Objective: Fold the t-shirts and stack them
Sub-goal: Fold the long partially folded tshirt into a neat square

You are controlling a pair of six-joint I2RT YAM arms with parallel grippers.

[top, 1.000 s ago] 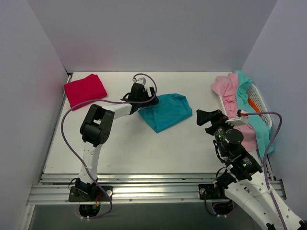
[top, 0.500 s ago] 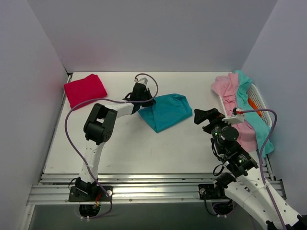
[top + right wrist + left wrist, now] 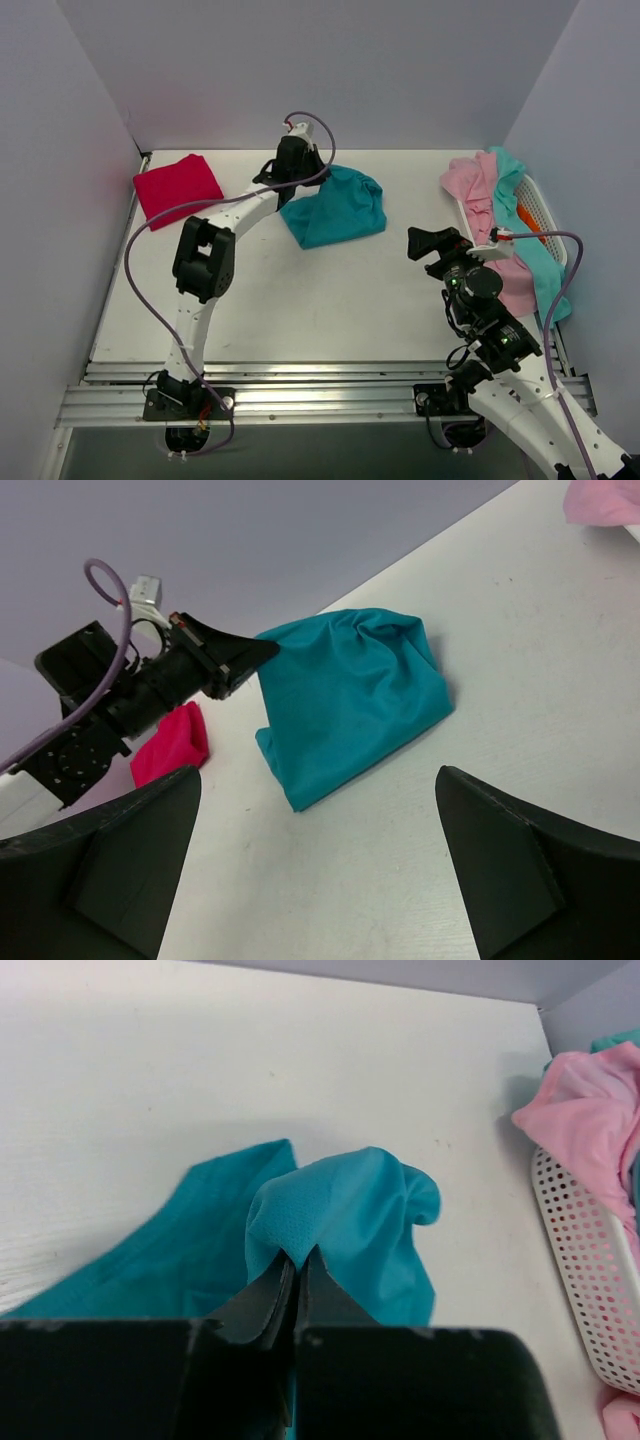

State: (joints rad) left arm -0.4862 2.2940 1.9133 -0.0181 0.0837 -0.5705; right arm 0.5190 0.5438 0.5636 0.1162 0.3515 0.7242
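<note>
A deep teal t-shirt [image 3: 338,210] lies bunched on the table's far middle. My left gripper [image 3: 312,178] is shut on a raised fold of its left edge. In the left wrist view that gripper [image 3: 298,1256] pinches a peak of the teal cloth [image 3: 365,1210]. From the right wrist view the same shirt [image 3: 350,700] hangs from the left fingertips [image 3: 262,650]. A folded crimson t-shirt [image 3: 178,187] rests at the far left. Near the right edge, my right gripper [image 3: 432,243] stands open and empty, also seen open over bare table [image 3: 318,772].
A white mesh basket [image 3: 541,206] at the far right holds a pale pink shirt [image 3: 475,185], a light aqua one [image 3: 511,166] and an orange one [image 3: 528,218], draped over its rim. Grey walls close in the left, back and right sides.
My left gripper has shut on the teal shirt's edge and drawn it up and toward the back wall; the shirt has bunched and shifted with it. The right arm has hardly moved.
</note>
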